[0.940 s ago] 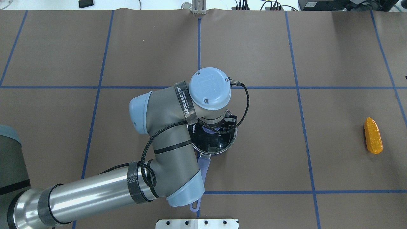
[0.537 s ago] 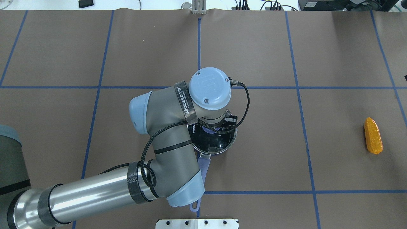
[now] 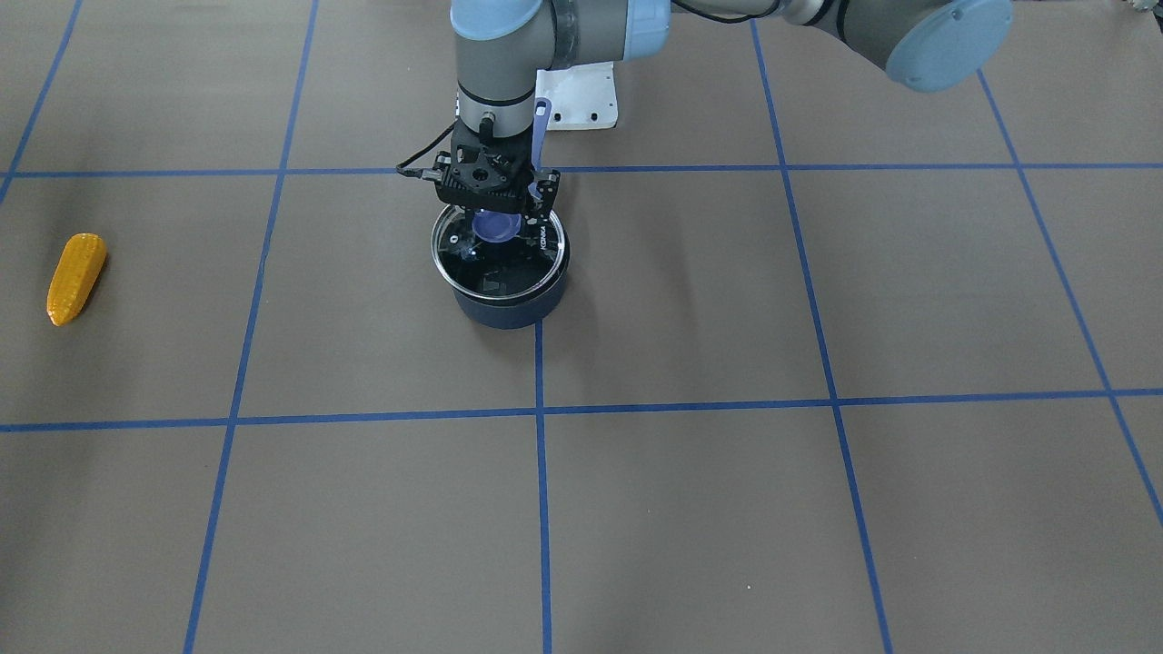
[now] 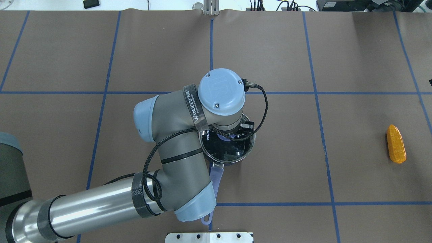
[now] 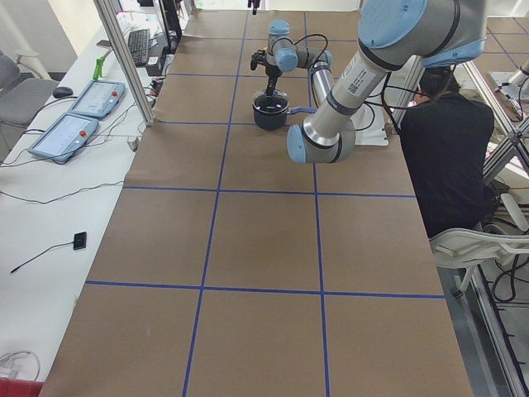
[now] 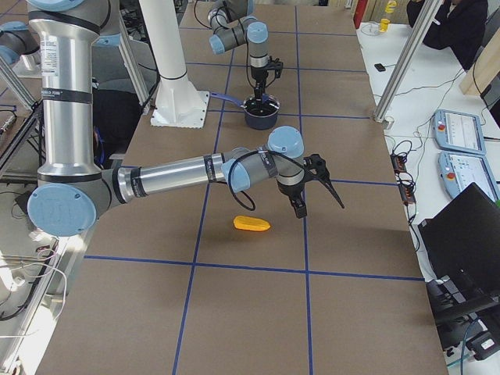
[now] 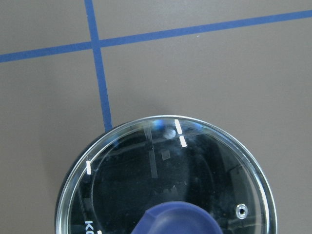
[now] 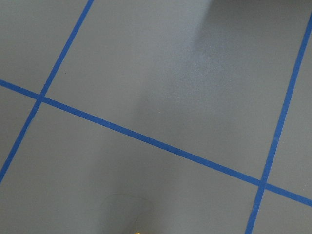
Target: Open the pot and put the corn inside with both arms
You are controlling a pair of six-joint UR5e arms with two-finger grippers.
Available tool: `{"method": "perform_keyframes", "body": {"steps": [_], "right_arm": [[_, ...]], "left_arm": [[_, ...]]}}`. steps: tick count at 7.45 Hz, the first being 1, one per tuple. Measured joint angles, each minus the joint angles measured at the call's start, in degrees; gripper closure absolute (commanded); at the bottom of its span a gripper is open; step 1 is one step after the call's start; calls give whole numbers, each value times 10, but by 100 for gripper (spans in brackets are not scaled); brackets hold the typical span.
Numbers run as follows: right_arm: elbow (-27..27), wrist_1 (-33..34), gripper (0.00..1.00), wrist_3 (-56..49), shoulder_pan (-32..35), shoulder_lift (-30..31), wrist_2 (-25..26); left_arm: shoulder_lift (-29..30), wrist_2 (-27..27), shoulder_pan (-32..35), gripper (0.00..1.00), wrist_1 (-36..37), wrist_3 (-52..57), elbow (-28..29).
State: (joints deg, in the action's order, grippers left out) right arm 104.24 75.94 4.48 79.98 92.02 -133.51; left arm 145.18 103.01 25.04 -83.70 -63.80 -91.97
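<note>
A dark blue pot with a long blue handle stands near the table's middle. Its glass lid has a blue knob. My left gripper is straight above the pot, shut on the knob, and holds the lid slightly above the rim. The orange-yellow corn lies on the mat far to the right, also seen in the front view. My right gripper hovers just beyond the corn in the right side view. It is open.
Brown mat with a blue tape grid covers the table. The white base plate sits at the near edge. A person in black sits beside the table. Control pendants lie on the side bench.
My left wrist has risen a little and the lid has come up with it, looking larger and shifted from the pot. The corn has not moved.
</note>
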Motion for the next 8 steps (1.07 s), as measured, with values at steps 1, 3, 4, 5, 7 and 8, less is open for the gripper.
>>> {"method": "perform_keyframes", "body": {"steps": [1,3,4,5,7,8], "right_arm": [[0,0,0,0,0,0,0],[0,0,0,0,0,0,0],[0,0,0,1,0,0,0],[0,0,0,1,0,0,0],[1,0,0,1,0,0,0],[1,0,0,1,0,0,0]], "left_arm": [[-3,2,6,94,3,5,-18],[-51,27,39,95,8,53,-69],[-106,51,69,95,8,105,-114],[-170,82,107,95,8,172,-161],[-300,142,188,95,2,329,-226],[-361,165,226,95,-1,409,-246]]}}
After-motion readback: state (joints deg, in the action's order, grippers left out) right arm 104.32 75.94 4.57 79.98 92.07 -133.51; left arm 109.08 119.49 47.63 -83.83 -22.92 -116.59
